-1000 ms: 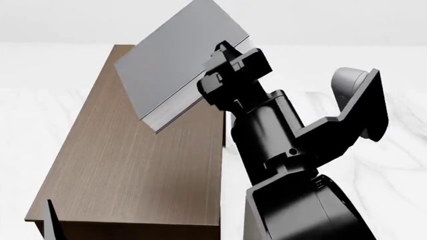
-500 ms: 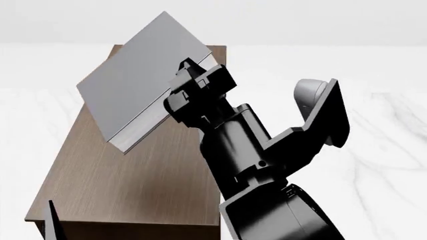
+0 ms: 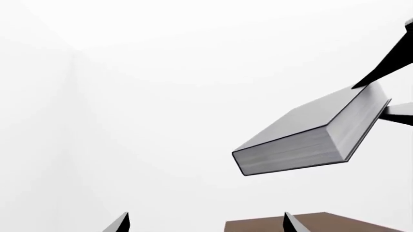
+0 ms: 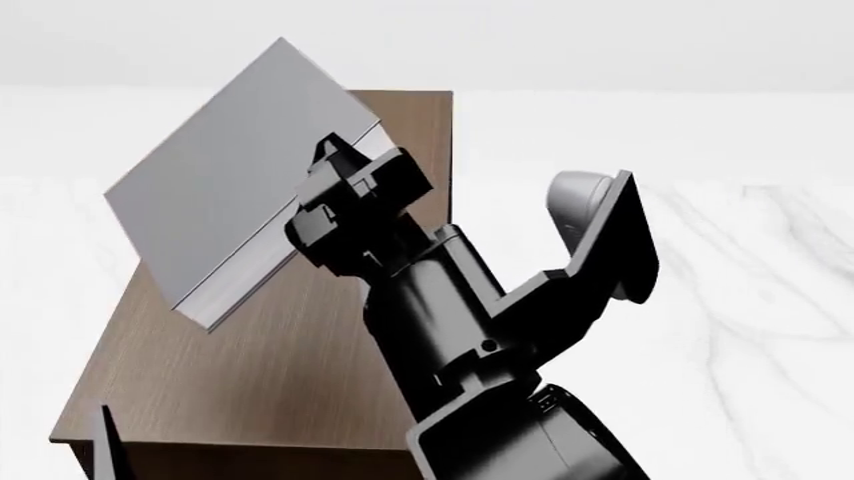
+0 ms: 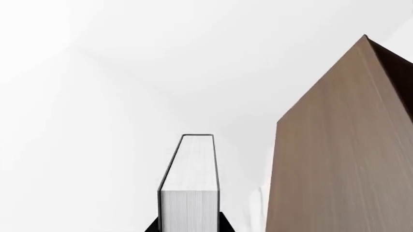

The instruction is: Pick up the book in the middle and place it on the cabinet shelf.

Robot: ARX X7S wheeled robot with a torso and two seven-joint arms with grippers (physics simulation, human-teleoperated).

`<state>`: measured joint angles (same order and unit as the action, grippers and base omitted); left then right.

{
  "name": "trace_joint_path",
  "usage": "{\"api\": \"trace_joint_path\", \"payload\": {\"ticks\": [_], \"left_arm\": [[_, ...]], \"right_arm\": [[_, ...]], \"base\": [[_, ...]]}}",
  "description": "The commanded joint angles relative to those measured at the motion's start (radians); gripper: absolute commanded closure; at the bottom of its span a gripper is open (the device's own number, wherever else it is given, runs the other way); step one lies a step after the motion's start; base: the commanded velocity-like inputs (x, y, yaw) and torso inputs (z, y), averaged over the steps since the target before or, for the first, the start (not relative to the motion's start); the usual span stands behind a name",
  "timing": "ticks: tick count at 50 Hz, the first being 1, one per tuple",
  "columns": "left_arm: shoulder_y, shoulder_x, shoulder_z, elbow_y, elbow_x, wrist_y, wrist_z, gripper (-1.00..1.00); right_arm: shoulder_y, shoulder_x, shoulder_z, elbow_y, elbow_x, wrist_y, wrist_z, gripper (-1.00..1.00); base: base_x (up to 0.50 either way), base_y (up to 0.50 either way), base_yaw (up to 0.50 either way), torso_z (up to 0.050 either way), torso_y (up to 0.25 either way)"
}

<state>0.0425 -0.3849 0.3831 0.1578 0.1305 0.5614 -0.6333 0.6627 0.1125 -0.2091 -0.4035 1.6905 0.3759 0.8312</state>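
Note:
The book, slate-grey with white page edges, hangs tilted in the air over the left part of the cabinet shelf. My right gripper is shut on its right edge. The right wrist view looks along the book's page edges, which sit between the black jaws of that gripper, with the cabinet shelf beside it. My left gripper is open and holds nothing; from it the book appears above the brown cabinet shelf. Only a tip of a left finger shows in the head view.
The cabinet is a tall dark-brown box on a white marble-patterned floor. My right arm crosses the cabinet's right edge and covers part of its top. White walls lie beyond.
My right arm has carried the book leftward, from over the cabinet's right rear part to over its left side. The left gripper has stayed where it was.

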Motion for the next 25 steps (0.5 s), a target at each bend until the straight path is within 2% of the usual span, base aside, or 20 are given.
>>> {"api": "trace_joint_path", "payload": {"ticks": [1,25], "left_arm": [[-0.006,0.019,-0.014,-0.032,0.021,0.033,0.014,-1.00],[-0.023,0.021,-0.006,-0.090,0.022,0.072,-0.001,-1.00]], "right_arm": [[0.000,-0.012,0.009,-0.011,-0.037,-0.027,-0.042,1.00],[0.012,-0.024,-0.060,0.018,-0.047,-0.050,-0.026,1.00]], "base": [[0.00,0.00,0.00,0.000,0.010],[0.00,0.00,0.00,0.000,0.001]]}}
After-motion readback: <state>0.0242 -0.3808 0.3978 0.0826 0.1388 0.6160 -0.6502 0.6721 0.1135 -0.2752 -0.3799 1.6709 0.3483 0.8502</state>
